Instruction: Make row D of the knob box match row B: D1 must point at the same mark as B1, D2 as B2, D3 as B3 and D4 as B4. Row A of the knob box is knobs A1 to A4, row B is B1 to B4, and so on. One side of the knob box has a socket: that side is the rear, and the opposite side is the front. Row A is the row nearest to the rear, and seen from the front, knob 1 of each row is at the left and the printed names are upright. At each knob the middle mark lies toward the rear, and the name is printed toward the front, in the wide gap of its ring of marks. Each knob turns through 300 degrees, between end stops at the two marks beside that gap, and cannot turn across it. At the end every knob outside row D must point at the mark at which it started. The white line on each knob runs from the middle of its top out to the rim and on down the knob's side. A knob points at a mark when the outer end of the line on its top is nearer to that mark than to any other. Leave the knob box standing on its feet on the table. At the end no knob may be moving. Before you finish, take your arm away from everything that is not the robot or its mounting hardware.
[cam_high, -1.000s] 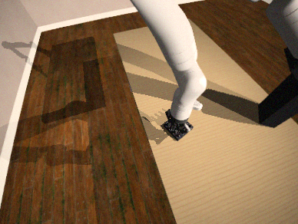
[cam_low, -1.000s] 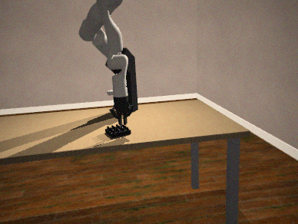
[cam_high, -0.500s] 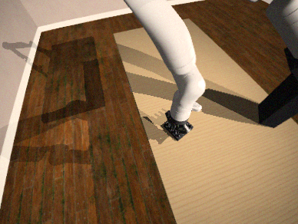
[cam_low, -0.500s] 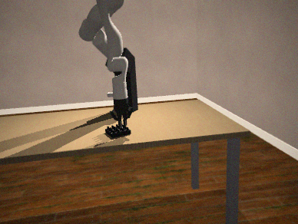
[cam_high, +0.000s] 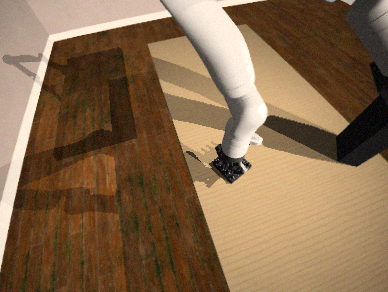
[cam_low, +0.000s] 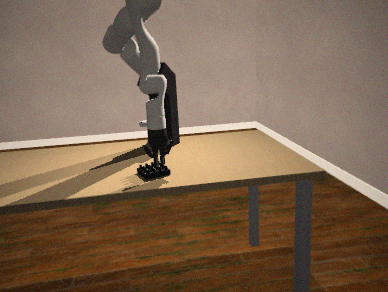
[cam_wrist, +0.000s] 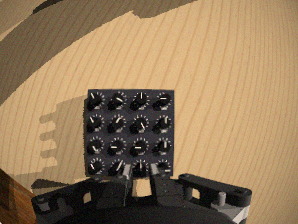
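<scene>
Wrist view, left to right: shadow on tabletop (cam_high: 300, 215) (cam_low: 225, 155) (cam_wrist: 225, 75), then knob box (cam_wrist: 129, 133) (cam_low: 154, 174) (cam_high: 229, 175), lying flat beneath the arm, 16 knobs in 4 rows. Gripper (cam_wrist: 140, 172) (cam_low: 159, 161) at its nearest row; jaws slightly apart, not clamped, 1 tip either side of the 3rd knob (cam_wrist: 141, 167). Likely placed so to straddle and turn it. Names unreadable, socket unseen; row D presumed. No open container; knobs sit atop the box.

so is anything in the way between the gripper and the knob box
Nothing visible: in the wrist view the gripper has its parted fingertips over the nearest row of the knob box, no other object between.
</scene>
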